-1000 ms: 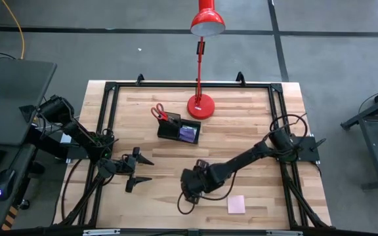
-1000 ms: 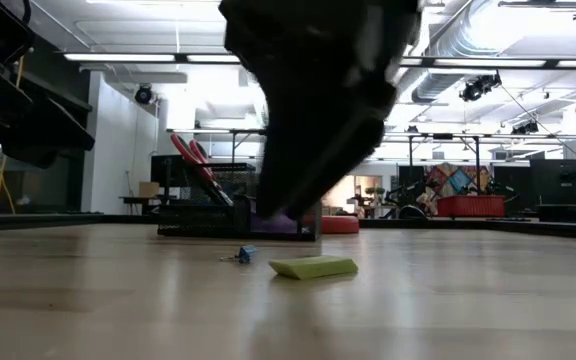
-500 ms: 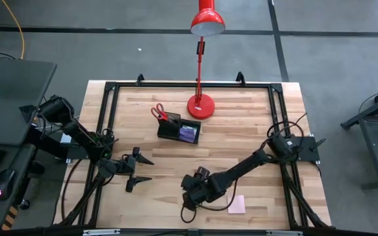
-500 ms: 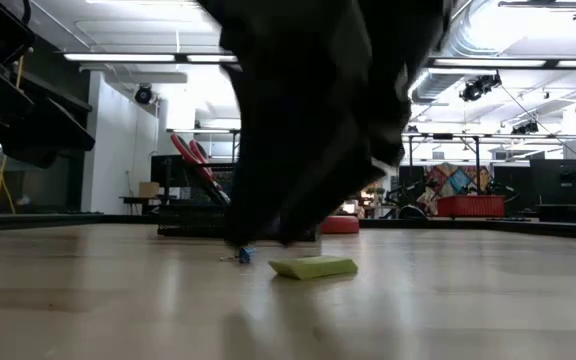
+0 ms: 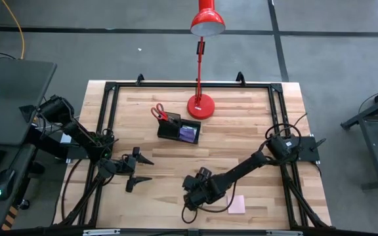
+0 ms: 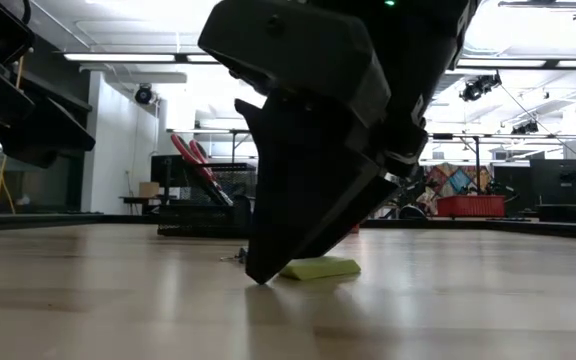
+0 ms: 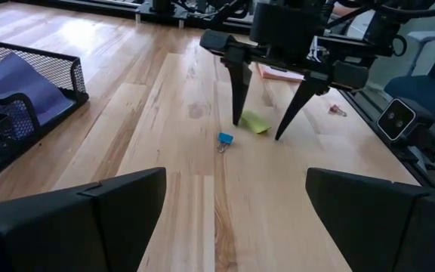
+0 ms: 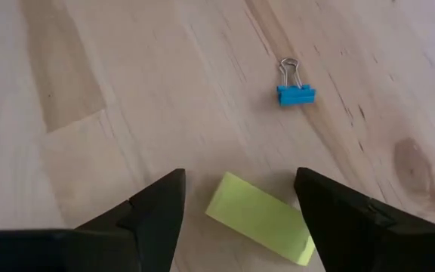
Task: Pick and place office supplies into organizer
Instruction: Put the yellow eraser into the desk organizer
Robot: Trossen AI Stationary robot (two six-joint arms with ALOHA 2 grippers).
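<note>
Right tool (image 7: 266, 106): near edge of the worktop (image 5: 241, 141), fingers spread apart, tips down astride the yellow block (image 8: 260, 217), gripping nothing.
Yellow block: flat on the worktop between those fingers.
Blue binder clip (image 8: 295, 89): just beside the block.
Pink pad (image 5: 236, 204): right of the right tool.
Left tool (image 5: 138, 172): left side, released, holding nothing.
Organizer (image 5: 178, 130): farther back, centre, holding a purple pad (image 5: 188, 133) and red-handled scissors (image 5: 159, 113).

You'll see the red desk lamp (image 5: 201, 105) standing on the wooden table (image 5: 241, 137), well apart from the jaws of the right gripper (image 7: 257, 130) and beyond them toward the table's far edge. Its shade (image 5: 207, 23) hangs out past that edge. Off to the left jaws' outer side sits a dark desk (image 5: 12, 85) with a mouse (image 5: 4, 178). A blue chair (image 7: 429, 94) stands past the right jaws.
</note>
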